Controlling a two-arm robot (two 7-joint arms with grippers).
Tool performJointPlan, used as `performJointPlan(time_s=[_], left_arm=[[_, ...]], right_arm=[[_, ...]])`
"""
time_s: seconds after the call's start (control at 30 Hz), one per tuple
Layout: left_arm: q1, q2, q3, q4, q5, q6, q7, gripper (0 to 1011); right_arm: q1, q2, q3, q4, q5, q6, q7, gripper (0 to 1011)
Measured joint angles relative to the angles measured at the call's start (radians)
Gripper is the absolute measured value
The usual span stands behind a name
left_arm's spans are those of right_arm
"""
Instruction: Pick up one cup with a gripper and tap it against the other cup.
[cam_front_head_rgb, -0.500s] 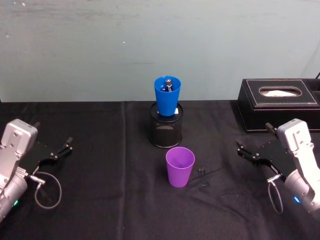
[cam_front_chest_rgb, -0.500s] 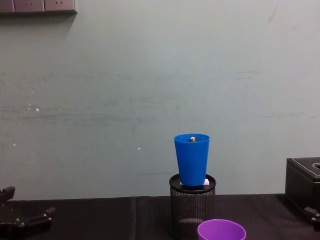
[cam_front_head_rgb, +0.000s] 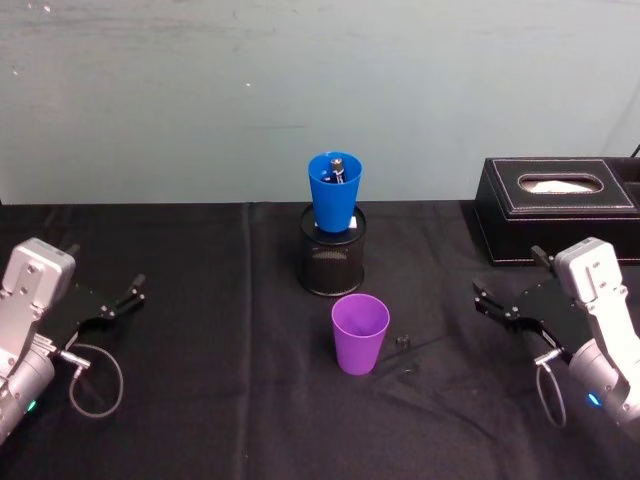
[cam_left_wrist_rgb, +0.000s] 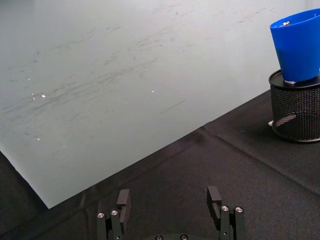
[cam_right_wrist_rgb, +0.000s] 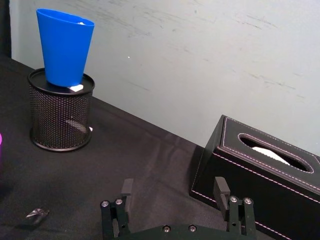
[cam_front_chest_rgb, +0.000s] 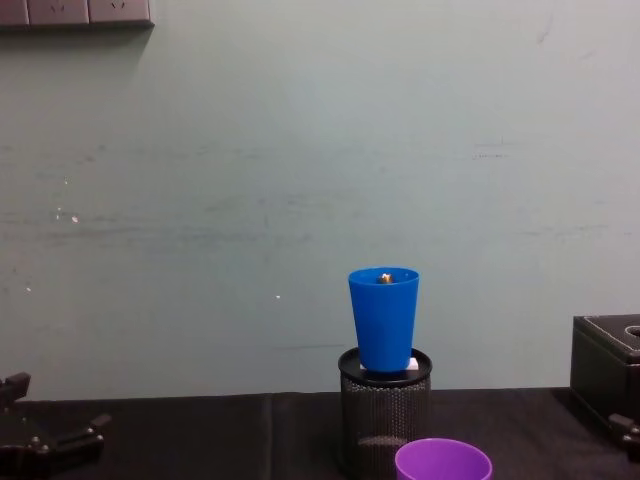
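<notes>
Though released, fingers spread, right end effector (cam_front_head_rgb: 481, 300) well apart from purple cup (cam_front_head_rgb: 360, 333), upright on counter (cam_front_head_rgb: 200, 400). Blue cup (cam_front_head_rgb: 335, 191) standing on pen holder (cam_front_head_rgb: 331, 262) just behind. Left end effector (cam_front_head_rgb: 135, 290) released too, far left. Step: pre-grasp. Next: reach, clamp purple cup, lift.

We see smooth, faintly glossy plastic in the purple cup (cam_front_head_rgb: 360, 333) and the blue cup (cam_front_head_rgb: 334, 192), and fine black wire mesh in the pen holder (cam_front_head_rgb: 331, 264). The table (cam_front_head_rgb: 200, 330) is covered in matt black cloth with soft creases, and the tissue box (cam_front_head_rgb: 555, 228) looks like black leather with pale stitching.
</notes>
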Motion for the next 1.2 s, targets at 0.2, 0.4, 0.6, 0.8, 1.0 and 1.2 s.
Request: performJointPlan(time_s=[0.2, 0.4, 0.6, 0.8, 1.0, 1.2], left_arm=[[0.0, 0.0, 0.0, 0.0, 0.0, 0.0, 0.0, 1000], [0.0, 0.0, 0.0, 0.0, 0.0, 0.0, 0.0, 1000], [0.0, 0.0, 0.0, 0.0, 0.0, 0.0, 0.0, 1000], [0.0, 0.0, 0.0, 0.0, 0.0, 0.0, 0.0, 1000], [0.0, 0.0, 0.0, 0.0, 0.0, 0.0, 0.0, 1000], [0.0, 0.0, 0.0, 0.0, 0.0, 0.0, 0.0, 1000]], right_arm=[[0.0, 0.0, 0.0, 0.0, 0.0, 0.0, 0.0, 1002], [0.0, 0.0, 0.0, 0.0, 0.0, 0.0, 0.0, 1003], [0.0, 0.0, 0.0, 0.0, 0.0, 0.0, 0.0, 1003], [0.0, 0.0, 0.007, -0.003, 0.0, -0.01, 0.003, 1003], [-0.012, 0.006, 0.031, -0.043, 0.011, -0.056, 0.038, 1003], [-0.086, 0.024, 0.029, -0.109, 0.053, -0.115, 0.138, 1002]])
